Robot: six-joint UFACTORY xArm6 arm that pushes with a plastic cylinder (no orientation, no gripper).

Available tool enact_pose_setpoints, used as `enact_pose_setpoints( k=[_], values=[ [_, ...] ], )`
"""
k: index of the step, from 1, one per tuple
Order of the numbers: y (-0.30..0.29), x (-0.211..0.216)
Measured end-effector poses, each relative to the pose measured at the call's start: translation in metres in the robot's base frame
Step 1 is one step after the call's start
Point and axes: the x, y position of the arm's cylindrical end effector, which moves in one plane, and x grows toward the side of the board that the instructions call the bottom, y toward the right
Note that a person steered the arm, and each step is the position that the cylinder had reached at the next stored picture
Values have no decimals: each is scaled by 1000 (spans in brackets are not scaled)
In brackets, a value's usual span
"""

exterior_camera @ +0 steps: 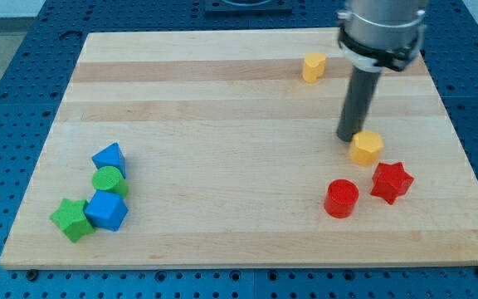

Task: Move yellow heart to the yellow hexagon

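Toward the view's lower right, a red plastic cylinder (341, 198) and a red star block (391, 181) sit just beside each other on the pale wooden board (222, 108). Just above them, my tip (346, 138), a bare rod with no claw to open or grasp, touches the yellow hexagon block (367, 147) at its left edge. The yellow heart block (313, 66) lies well apart, near the view's top.

Wooden board (222, 108) carries two yellow, two red, two blue, two green blocks, shapes partly unclear.

Colours on the pale wood counter (222, 124)

Two yellow blocks, heart (313, 66) and hexagon (367, 147); a red cylinder (341, 198) and red star (391, 182); two blue blocks (109, 157) (106, 211); a green cylinder (106, 180) and green star (71, 219); dark rod.
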Motion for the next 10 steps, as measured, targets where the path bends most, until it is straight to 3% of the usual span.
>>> enact_pose_setpoints(
  k=[1,2,4,5,7,8,10],
  values=[
    [23,44],
    [18,17],
    [39,-131],
    [22,-151],
    [-73,-201],
    [-48,-151],
    [31,-112]
  ],
)
